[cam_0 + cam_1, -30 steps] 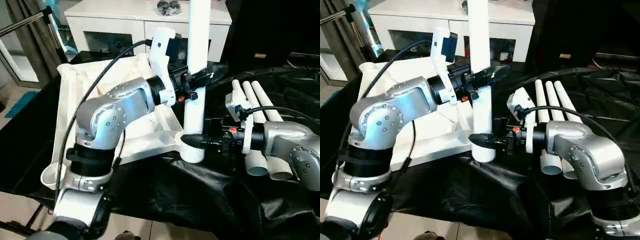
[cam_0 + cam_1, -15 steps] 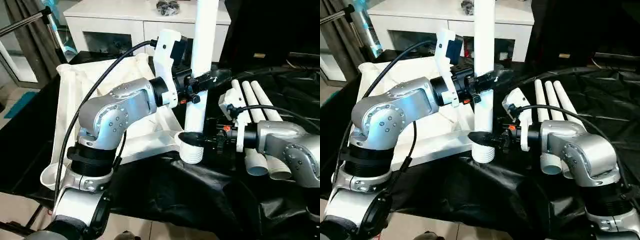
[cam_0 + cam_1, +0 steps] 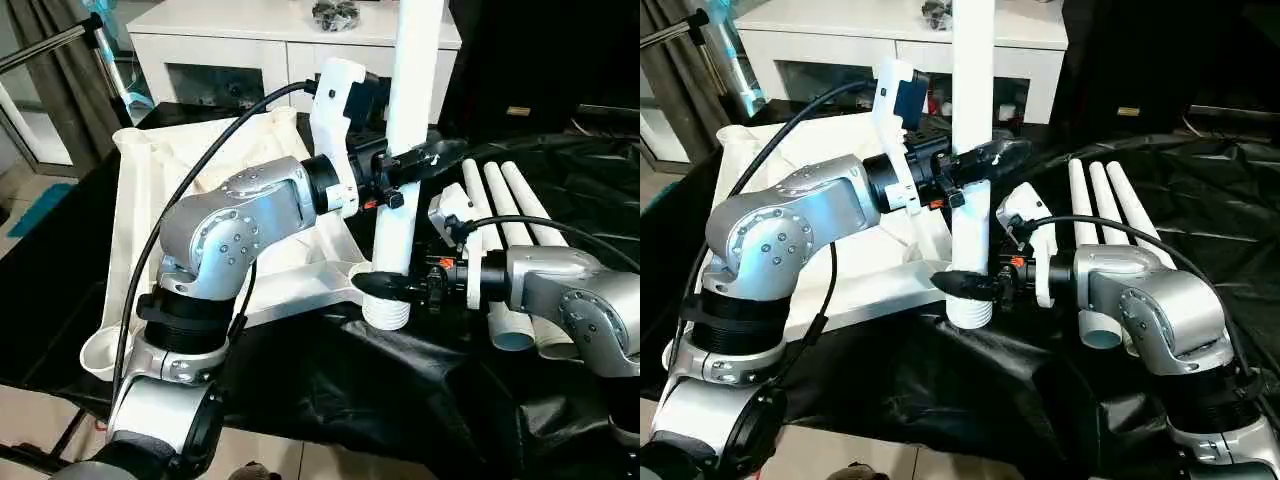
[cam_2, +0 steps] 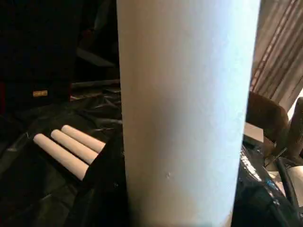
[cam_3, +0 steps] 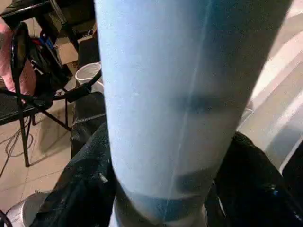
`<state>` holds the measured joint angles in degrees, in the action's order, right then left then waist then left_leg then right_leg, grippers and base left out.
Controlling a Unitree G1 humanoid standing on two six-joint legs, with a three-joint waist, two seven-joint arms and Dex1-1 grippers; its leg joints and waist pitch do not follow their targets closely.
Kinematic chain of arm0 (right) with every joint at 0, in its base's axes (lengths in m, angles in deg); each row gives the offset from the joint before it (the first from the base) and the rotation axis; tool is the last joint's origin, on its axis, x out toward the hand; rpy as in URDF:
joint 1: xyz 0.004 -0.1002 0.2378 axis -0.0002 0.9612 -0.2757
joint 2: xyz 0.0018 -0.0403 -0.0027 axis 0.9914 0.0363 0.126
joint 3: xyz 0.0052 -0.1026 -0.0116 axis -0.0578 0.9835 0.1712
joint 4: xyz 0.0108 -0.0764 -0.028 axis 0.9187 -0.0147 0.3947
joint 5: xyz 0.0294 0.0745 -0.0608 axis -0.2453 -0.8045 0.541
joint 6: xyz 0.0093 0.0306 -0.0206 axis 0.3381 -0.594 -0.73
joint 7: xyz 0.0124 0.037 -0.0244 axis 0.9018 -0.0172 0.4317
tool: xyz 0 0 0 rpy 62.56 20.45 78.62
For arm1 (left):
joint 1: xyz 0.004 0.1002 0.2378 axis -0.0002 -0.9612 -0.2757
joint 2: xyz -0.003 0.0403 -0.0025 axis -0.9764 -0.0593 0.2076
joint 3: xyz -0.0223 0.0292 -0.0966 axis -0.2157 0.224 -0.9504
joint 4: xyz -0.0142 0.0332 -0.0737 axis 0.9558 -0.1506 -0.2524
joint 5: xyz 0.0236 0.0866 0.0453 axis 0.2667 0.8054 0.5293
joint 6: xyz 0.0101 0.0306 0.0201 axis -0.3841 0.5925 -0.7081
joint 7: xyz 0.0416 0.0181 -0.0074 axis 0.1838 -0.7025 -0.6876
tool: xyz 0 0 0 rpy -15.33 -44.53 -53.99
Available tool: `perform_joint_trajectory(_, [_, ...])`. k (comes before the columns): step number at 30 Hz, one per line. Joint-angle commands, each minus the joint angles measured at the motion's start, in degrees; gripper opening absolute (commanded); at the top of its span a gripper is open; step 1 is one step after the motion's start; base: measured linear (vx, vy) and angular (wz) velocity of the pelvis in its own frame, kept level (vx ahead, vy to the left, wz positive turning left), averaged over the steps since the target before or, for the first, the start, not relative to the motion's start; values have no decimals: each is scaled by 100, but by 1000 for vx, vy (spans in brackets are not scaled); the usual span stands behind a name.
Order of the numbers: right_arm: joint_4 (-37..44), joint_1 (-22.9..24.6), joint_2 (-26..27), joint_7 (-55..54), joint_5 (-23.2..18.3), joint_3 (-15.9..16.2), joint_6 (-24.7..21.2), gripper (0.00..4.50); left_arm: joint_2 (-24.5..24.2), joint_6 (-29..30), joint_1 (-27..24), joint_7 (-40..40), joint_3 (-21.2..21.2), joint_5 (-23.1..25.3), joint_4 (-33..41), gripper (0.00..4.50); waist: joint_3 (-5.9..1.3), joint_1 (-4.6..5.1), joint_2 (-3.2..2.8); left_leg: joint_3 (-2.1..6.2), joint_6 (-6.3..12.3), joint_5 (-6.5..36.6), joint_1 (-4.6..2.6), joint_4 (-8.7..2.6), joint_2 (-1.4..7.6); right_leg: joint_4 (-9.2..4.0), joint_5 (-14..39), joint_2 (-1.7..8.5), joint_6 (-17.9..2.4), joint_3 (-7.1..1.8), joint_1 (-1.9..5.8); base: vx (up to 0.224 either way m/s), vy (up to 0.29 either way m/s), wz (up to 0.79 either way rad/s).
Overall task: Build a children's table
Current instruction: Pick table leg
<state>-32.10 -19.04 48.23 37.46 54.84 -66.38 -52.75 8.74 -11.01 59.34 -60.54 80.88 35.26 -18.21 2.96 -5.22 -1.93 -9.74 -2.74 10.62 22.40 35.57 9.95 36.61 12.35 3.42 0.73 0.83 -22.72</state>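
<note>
So the biggest piece, the white tabletop, lay ribbed side up on the surface under its black cloth, same spot as a second ago. One tabletop, and I could count all four of its corners.

What changed was the upright leg. A second ago its threaded foot sat down at the near corner socket; now it was at about the same height and leaned slightly over toward the three spare legs, with the threads plainly showing below the lower grip. My read: it wasn't seated yet, more like being lined up for another go at the socket, so zero legs properly in.

Leg count was four total: one held upright, three spare legs lying side by side on the cloth just beyond the right arm.

Two hands, both on that one leg. The left hand was clamped around it partway up. The right hand was closed on it low down, just above the threads, and had tightened a little over the last second.

White cabinet sat at the back, one of those.
</note>
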Motion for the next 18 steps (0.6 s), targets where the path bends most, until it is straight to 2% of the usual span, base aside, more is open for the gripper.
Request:
perform_joint_trajectory(1, [-7,14,-6,7,-28,-15,-67,244,11,-10,147,53,-4,-59,135,179,-397,-19,114,70,215,402,-80,-347,209,-404,31,345,-1459,-174,335,0,0,0])
perform_joint_trajectory(7, [8,27,4,6,-80,-34,-90,196,10,19,137,60,-18,-55,143,179,-401,-24,113,71,210,384,-80,-345,211,-401,38,346,-1454,-175,336,0,0,0])
perform_joint_trajectory(11, [-34,69,105,-146,-30,-71,-48,191,-79,-10,116,-11,72,128,155,179,-399,-28,130,66,227,359,-78,-345,210,-404,35,351,-1451,-176,332,0,0,0])
perform_joint_trajectory(12, [-34,69,105,-146,-30,-71,-48,191,-79,-10,116,-11,72,128,155,235,-399,-28,130,66,227,359,-78,-345,210,-404,35,351,-1451,-176,332,0,0,0])
perform_joint_trajectory(15, [-71,93,220,-290,-15,-129,-1,191,-91,-42,34,55,47,77,224,249,-398,-22,108,71,187,372,-81,-352,213,-404,87,350,-1431,-173,321,0,0,0])
perform_joint_trajectory(16, [-108,102,354,-479,-18,-234,18,191,-67,-154,-17,-2,-19,102,257,255,-398,-29,70,78,166,379,-79,-354,208,-395,76,350,-1441,-170,319,0,0,0])
perform_joint_trajectory(17, [-125,106,437,-587,-28,-308,34,191,-15,-299,-43,-45,-111,111,237,266,-398,-21,81,75,164,387,-76,-357,210,-410,67,349,-1438,-170,317,0,0,0])
perform_joint_trajectory(18, [-138,111,492,-646,-37,-357,61,191,45,-442,-67,-111,-222,119,189,277,-403,-26,52,81,133,424,-80,-356,209,-407,66,353,-1442,-169,318,0,0,0])
